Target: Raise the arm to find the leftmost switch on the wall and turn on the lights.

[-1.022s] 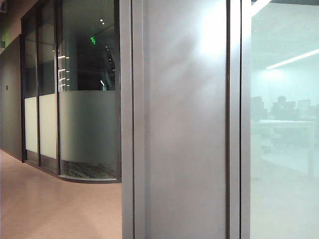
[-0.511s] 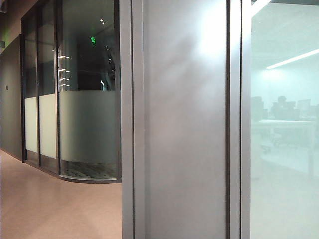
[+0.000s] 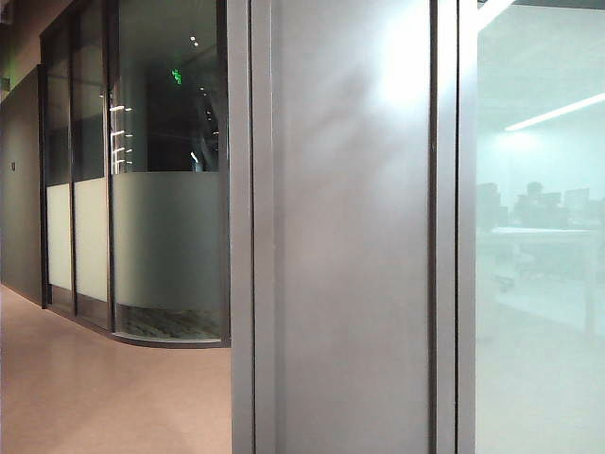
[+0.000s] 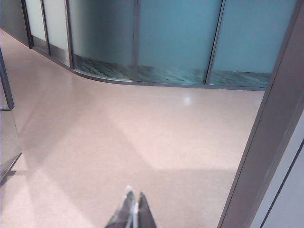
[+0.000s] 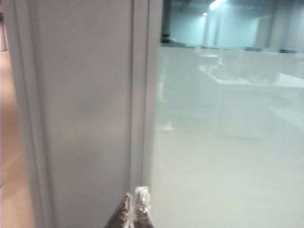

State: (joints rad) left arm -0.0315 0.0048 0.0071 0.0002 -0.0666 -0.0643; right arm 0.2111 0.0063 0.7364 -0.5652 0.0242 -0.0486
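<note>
Your exterior view shows only the grey wall panel and frosted glass, no arm or switch; your left wrist view has the left pincer closed, empty, above the floor; your right wrist view, the right pincer closed, empty, facing the panel.

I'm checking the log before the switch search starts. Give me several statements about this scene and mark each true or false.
1. A light switch is visible in the exterior view. False: only a grey wall panel and frosted glass show.
2. The left gripper is over bare floor. True.
3. The left gripper holds a tool. False: its fingers are together, with nothing between them.
4. The right gripper is close to the grey panel's edge, beside frosted glass. True.
5. A green sign glows behind the dark glass. True.
</note>
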